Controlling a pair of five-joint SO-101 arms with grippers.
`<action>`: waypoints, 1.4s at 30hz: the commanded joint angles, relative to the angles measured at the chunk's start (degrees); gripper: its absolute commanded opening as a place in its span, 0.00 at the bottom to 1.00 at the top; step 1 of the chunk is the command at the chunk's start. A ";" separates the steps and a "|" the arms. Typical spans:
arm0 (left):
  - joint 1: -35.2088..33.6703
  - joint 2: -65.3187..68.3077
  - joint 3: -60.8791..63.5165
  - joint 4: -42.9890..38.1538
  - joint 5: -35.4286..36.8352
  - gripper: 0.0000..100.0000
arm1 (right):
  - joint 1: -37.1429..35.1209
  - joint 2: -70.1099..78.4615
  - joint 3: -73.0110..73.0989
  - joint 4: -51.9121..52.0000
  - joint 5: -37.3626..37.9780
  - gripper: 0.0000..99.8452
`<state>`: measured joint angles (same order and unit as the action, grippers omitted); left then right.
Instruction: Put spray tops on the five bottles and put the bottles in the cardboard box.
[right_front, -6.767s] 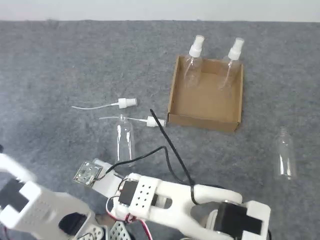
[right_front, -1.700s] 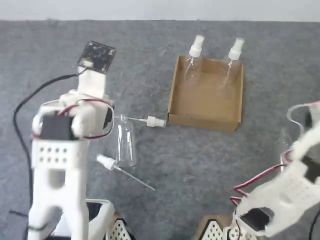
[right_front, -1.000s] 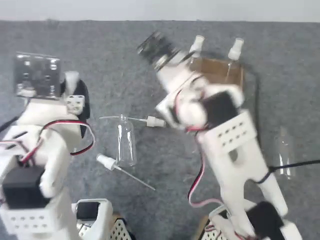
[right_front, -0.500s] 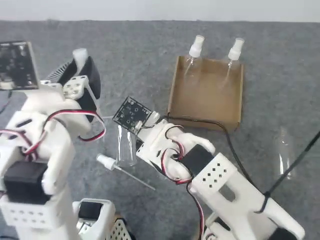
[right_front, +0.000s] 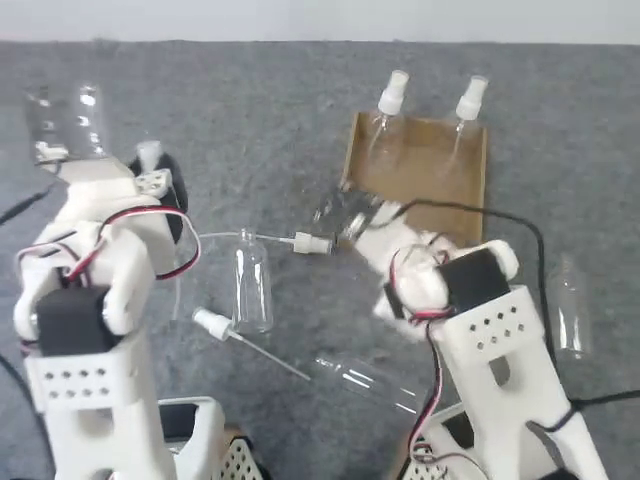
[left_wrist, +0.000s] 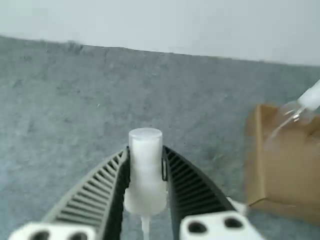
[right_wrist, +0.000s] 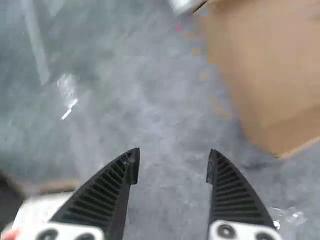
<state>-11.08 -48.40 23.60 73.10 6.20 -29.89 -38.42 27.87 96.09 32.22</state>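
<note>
Fingers (left_wrist: 107, 175) of the left gripper (left_wrist: 145, 157) are pressed on the collar of a white spray top (left_wrist: 145, 145). It hangs at the upper left of the high view with its thin tube (left_wrist: 145, 227) below it. That top looks light, hard and smooth. The tube is likely limp and will sway, so a grip on the stiff collar seems right, and the tube end will need steering into a narrow neck.

At centre left a clear bottle (right_front: 250, 285) without a top sits on the grey carpet (right_front: 120, 60). It is probably thin-walled, light, slippery and easy to tip, so it is best taken round the body below the shoulder. A second top (right_front: 312, 242) lies just beside its neck with its tube reaching across. A third top (right_front: 212, 322) lies near its base.

The right gripper (right_wrist: 172, 155) is spread with nothing between its fingers, close beside the cardboard box (right_front: 420, 180). Two capped bottles (right_front: 385, 125) are in the box at upper right. Another uncapped bottle (right_front: 568, 305) is at far right.
</note>
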 joint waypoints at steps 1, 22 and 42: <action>-3.60 0.62 2.86 -3.69 -3.60 0.01 | -8.92 -1.80 7.56 -0.75 0.00 0.18; -11.43 0.62 4.97 -4.75 -10.20 0.01 | -24.40 12.53 24.53 -24.13 -11.69 0.28; -11.08 0.00 4.18 -4.66 -10.02 0.01 | -7.34 12.09 9.14 -27.74 -8.18 0.01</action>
<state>-22.51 -47.87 29.05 69.76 -3.65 -38.15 -20.84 44.66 69.27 25.10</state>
